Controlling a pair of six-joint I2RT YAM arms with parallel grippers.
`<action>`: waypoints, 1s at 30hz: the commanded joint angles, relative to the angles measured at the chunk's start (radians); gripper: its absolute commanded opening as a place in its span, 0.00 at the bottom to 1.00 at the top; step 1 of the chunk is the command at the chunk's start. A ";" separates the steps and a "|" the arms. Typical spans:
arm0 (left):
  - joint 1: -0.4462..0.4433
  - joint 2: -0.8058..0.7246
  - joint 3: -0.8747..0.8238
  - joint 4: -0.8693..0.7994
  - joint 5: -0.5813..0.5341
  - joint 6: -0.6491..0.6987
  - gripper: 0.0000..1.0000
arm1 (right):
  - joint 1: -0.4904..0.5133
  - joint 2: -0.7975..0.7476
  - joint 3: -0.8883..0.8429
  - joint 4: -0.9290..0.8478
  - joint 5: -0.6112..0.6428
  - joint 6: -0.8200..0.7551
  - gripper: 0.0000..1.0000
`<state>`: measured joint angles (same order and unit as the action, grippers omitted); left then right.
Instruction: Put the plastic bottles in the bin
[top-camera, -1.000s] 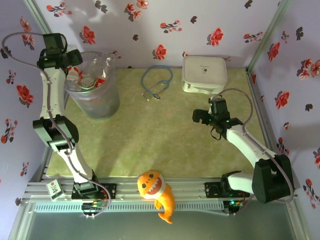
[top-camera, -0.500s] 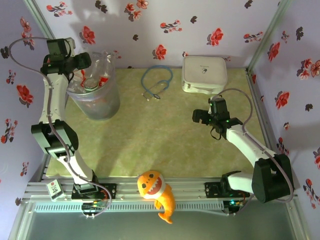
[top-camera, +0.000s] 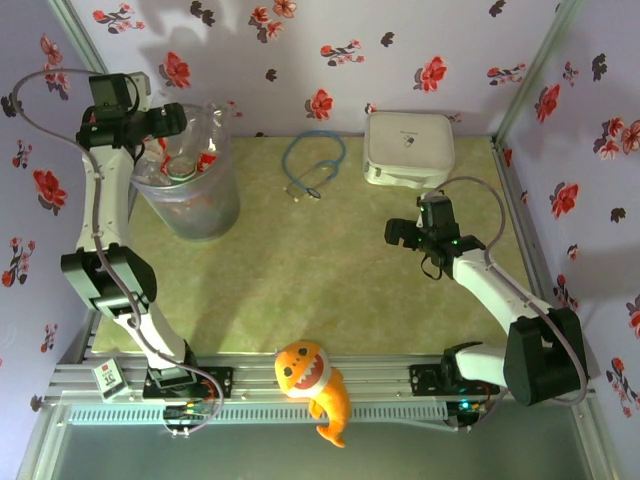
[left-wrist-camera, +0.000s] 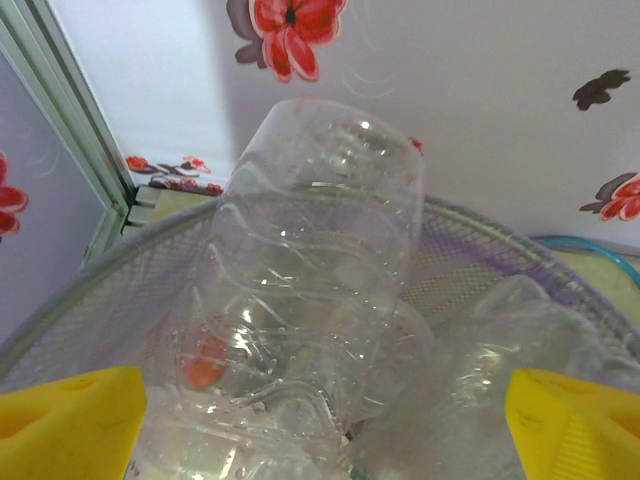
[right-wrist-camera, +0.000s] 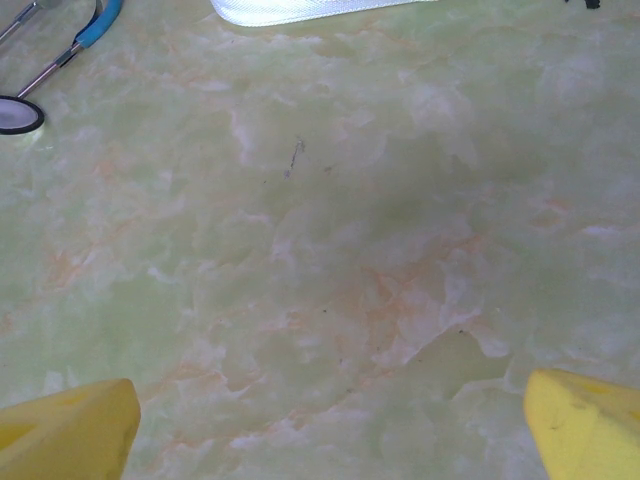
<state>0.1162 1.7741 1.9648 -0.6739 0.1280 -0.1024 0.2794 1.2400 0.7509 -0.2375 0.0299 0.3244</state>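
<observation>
The left gripper (top-camera: 166, 118) hovered over the far-left part of the mouth of the bin (top-camera: 192, 205), its jaws spread wide and holding nothing. In the left wrist view its yellow pads (left-wrist-camera: 70, 425) stood at the two lower corners, well apart from one another, with a clear bottle (left-wrist-camera: 315, 260) between and beyond them, touched by neither. That bottle stood nearly upright inside the bin, its ribbed body rising above the grey rim (left-wrist-camera: 70, 290). A small red thing (left-wrist-camera: 205, 368), too blurred to name, showed through its lower part. A second clear bottle (left-wrist-camera: 500, 330) lay just to its right, also inside the bin. Seen from above, the bottles (top-camera: 185, 160) formed a heap reaching the bin's mouth, with a red label (top-camera: 205, 160) among them. The right gripper (top-camera: 402, 233) hung well to the right of the bin, low over the green table (top-camera: 290, 280), its jaws likewise wide and empty. In the right wrist view its yellow pads (right-wrist-camera: 65, 430) sat at the lower corners with mottled table top between them. A blue stethoscope (top-camera: 312, 165) lay on the table just right of the bin, between it and a white case (top-camera: 407, 148) farther right by the far wall. An orange toy fish (top-camera: 313, 385) sat at the near edge of the table, to the right of the bin and well apart from it.
</observation>
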 joint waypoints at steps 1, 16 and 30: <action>0.002 -0.073 0.039 0.004 0.007 -0.002 0.95 | -0.004 -0.001 -0.009 0.014 -0.001 0.013 0.99; -0.147 -0.394 -0.271 0.049 -0.209 -0.015 1.00 | -0.003 -0.007 0.039 0.000 0.032 -0.020 0.99; -0.549 -0.855 -0.995 0.210 -0.560 -0.170 1.00 | -0.007 -0.064 0.070 0.022 0.191 -0.156 0.99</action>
<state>-0.4030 0.9627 1.0401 -0.5224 -0.3103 -0.2356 0.2790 1.2049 0.7982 -0.2371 0.1436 0.2268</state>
